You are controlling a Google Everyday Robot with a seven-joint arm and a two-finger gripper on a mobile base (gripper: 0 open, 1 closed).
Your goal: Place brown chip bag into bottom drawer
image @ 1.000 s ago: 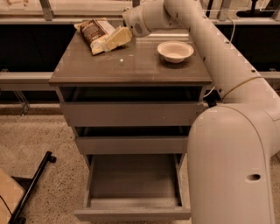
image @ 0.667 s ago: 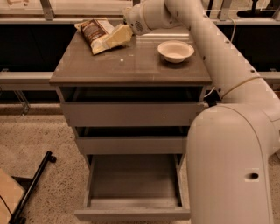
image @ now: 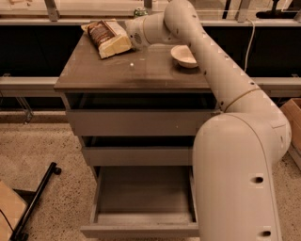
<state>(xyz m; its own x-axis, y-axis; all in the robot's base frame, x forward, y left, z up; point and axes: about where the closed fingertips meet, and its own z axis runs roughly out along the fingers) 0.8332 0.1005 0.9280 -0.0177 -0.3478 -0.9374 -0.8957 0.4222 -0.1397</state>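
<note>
Lying flat at the back left of the grey-brown cabinet's bench [image: 136, 75], the crinkly foil brown chip bag [image: 107, 36], with dark brown and pale yellow panels, has not yet left the top. Just to its right, the robot's white tool [image: 130, 34] sits at the bag's edge, touching or nearly touching it. The wrist hides its working end, so how far open it is, and whether it has hold of the bag, cannot be told. A green can [image: 140, 11] stands behind the wrist at the bench's back edge. Below, the deep bottom drawer [image: 141, 202] is pulled out, showing its plain box interior. Further right, a small pale round bowl [image: 183, 55] rests on the bench, apart from the bag. The step in hand looks like the pick-up. The next move would call for a firm hold on the slippery foil, a lift clear of the bench, then a carry forward and down into the open drawer.
</note>
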